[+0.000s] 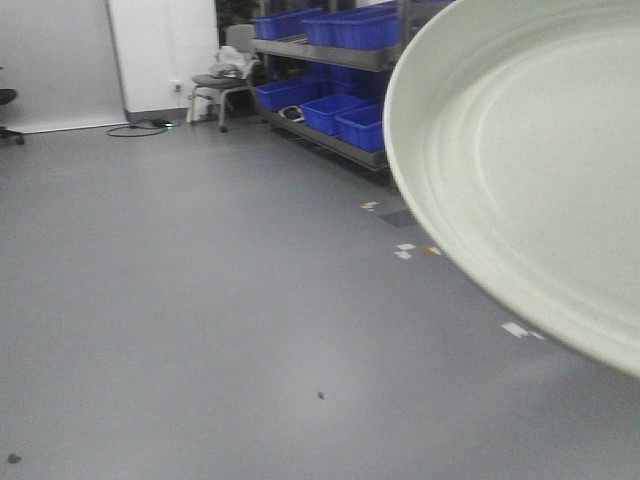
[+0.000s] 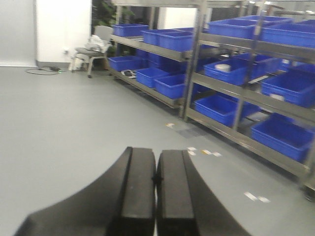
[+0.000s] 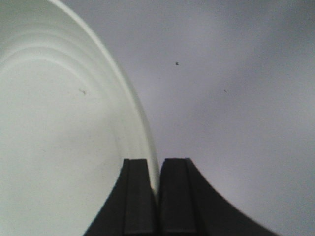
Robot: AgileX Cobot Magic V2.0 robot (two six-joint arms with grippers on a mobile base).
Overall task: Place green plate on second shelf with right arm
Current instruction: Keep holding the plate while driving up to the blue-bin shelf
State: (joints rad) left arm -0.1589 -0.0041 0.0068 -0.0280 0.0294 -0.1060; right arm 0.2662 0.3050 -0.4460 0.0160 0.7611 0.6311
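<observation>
The right gripper (image 3: pixel 157 189) pinched the rim of the green plate (image 1: pixel 530 170), held aloft at three o'clock in the front view, so pickup seemed done and placing it on the shelving rack (image 1: pixel 330 55) at twelve o'clock remained; the left gripper (image 2: pixel 156 172) sat pressed together, empty

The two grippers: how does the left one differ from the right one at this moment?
1. The right gripper pinches the rim of the green plate between its fingers; the left gripper holds nothing.
2. The left gripper points toward the shelves with blue bins; the right gripper has only grey floor behind it.
Shared: both have black fingers, closed nearly together.
</observation>
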